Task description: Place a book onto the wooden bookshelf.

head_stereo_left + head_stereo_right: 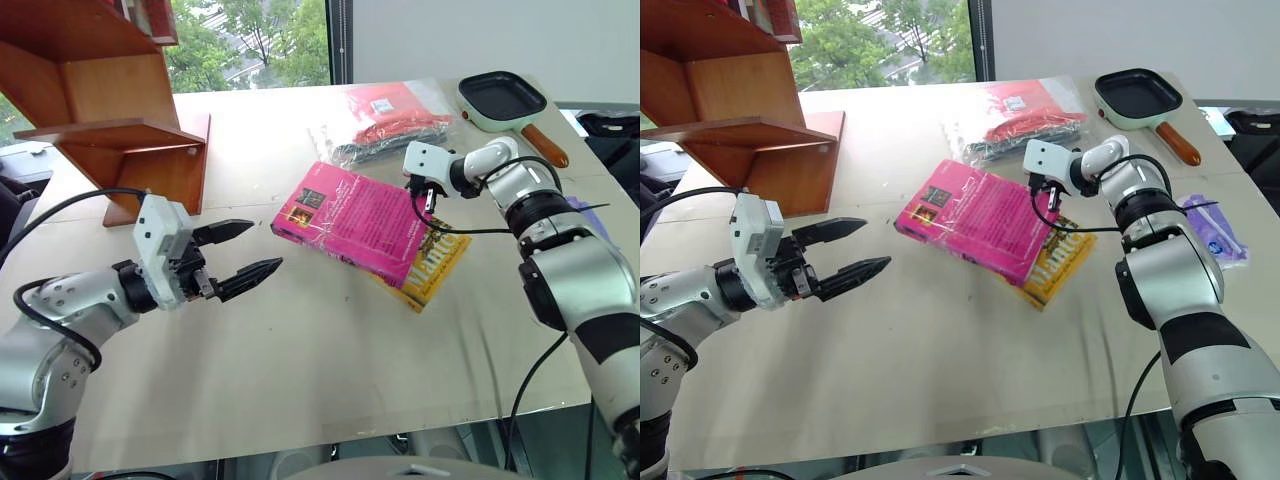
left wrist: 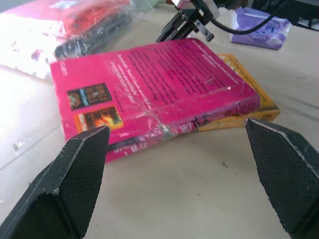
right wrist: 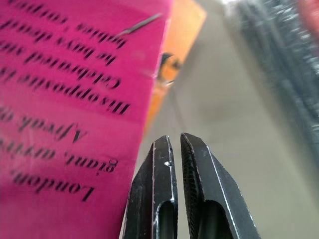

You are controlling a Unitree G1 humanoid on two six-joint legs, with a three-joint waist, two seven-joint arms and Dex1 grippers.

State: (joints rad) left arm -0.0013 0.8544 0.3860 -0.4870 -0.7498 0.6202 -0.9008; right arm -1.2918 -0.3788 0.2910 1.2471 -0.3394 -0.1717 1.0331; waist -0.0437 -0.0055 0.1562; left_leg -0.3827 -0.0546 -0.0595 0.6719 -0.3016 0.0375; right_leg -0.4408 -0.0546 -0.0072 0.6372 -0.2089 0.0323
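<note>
Left end effector (image 1: pixel 243 249): fingers spread wide and holding nothing; it hovers over bare counter, pointing toward the book, which lies just beyond its tips. In the left wrist view the two black fingers (image 2: pixel 79 169) frame the near edge of the book.

Right end effector (image 1: pixel 1042 192): fingers pressed together with nothing between them; the tips are at the far right edge of the book, just beside its cover. Whether they touch it cannot be told. In the right wrist view the closed fingertips (image 3: pixel 172 164) sit next to the pink cover, over the counter.

Book (image 1: pixel 355 220): thick bright pink paperback, lying flat near the middle of the counter, cover up, white text and small dark pictures showing. It rests partly on top of the yellow book.

Yellow book (image 1: pixel 437 262): flat under the pink one, sticking out on the robot's right and near side.

Wooden bookshelf (image 1: pixel 110 110): reddish-brown unit with slanted boards, standing at the far left of the counter, well apart from the book.

Counter (image 1: pixel 330 370): pale, wide surface.

Plastic bag (image 1: pixel 390 115): clear wrap holding red and dark items, beyond the book.

Pan (image 1: pixel 503 100): small pale green pan with a dark inside and brown handle, at the far right.

Purple packet (image 1: pixel 1212 228): at the right edge of the counter.
</note>
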